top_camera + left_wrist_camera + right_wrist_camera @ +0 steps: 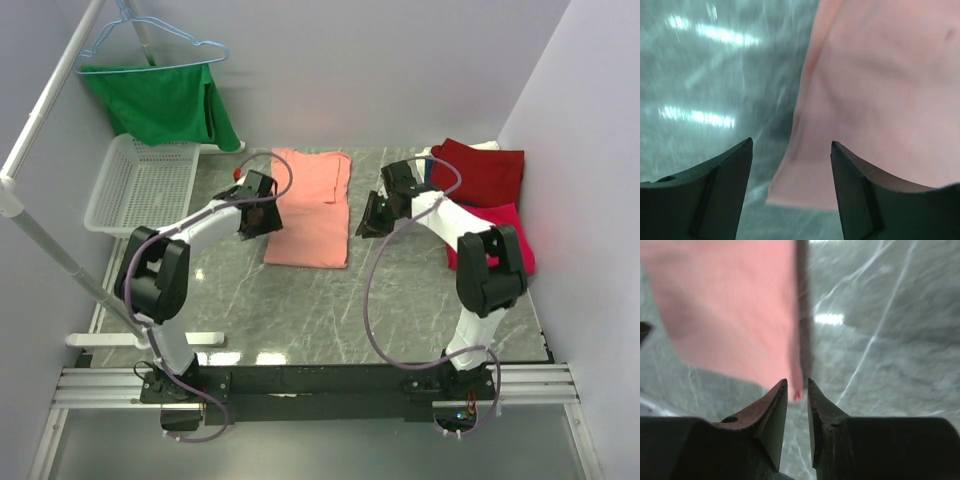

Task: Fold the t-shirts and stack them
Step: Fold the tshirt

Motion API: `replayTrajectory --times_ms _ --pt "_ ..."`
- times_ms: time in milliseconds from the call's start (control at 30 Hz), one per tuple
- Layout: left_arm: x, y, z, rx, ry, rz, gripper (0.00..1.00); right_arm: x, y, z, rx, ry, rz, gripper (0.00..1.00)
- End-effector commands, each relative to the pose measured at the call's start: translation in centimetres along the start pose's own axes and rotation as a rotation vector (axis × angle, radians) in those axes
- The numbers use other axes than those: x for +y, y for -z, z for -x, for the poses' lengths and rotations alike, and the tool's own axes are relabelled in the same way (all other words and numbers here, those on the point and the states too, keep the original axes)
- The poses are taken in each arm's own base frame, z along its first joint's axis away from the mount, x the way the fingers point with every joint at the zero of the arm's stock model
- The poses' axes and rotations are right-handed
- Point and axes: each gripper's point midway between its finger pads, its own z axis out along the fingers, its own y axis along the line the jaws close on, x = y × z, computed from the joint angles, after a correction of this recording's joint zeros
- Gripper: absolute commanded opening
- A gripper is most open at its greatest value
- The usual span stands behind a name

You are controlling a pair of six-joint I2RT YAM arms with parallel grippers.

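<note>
Left gripper [790,145] jaws stand wide apart, empty, over the left edge of the salmon-pink t-shirt [310,205]. The right gripper [797,382] is parted narrowly at its right edge. That shirt lies flat mid-table [300,310] (glossy grey veined marble). The dark red t-shirt [485,170] and crimson-pink t-shirt [505,213] lie far right. Pale walls [400,60] enclose everything.

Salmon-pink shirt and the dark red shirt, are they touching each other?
Apart. The top external view shows a strip of grey table lying between the salmon-pink shirt and the dark red shirt.
</note>
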Motion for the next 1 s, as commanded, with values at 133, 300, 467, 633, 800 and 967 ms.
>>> replayTrajectory --times_ms 133,300,467,633,800,967 --pt "-2.0 3.2 -3.0 0.034 0.020 -0.266 0.68 3.4 2.8 -4.6 0.022 0.120 0.241 0.32" --pt "-2.6 3.3 -3.7 0.037 0.037 -0.351 0.68 3.2 1.5 -6.0 0.059 0.155 0.231 0.32" --pt "-2.2 2.1 -4.5 0.066 0.037 -0.337 0.67 2.3 -0.4 -6.5 0.088 0.162 0.197 0.32" --pt "-1.4 1.4 -5.4 0.086 0.032 -0.303 0.67 1.3 -1.5 -6.7 0.098 0.157 0.155 0.32" --pt "-0.7 1.7 -5.9 0.098 0.028 -0.284 0.67 0.4 -2.2 -7.1 0.107 0.155 0.124 0.32" --pt "-0.3 2.0 -6.6 0.121 0.038 -0.276 0.66 -0.2 -2.8 -7.3 0.112 0.150 0.107 0.32"
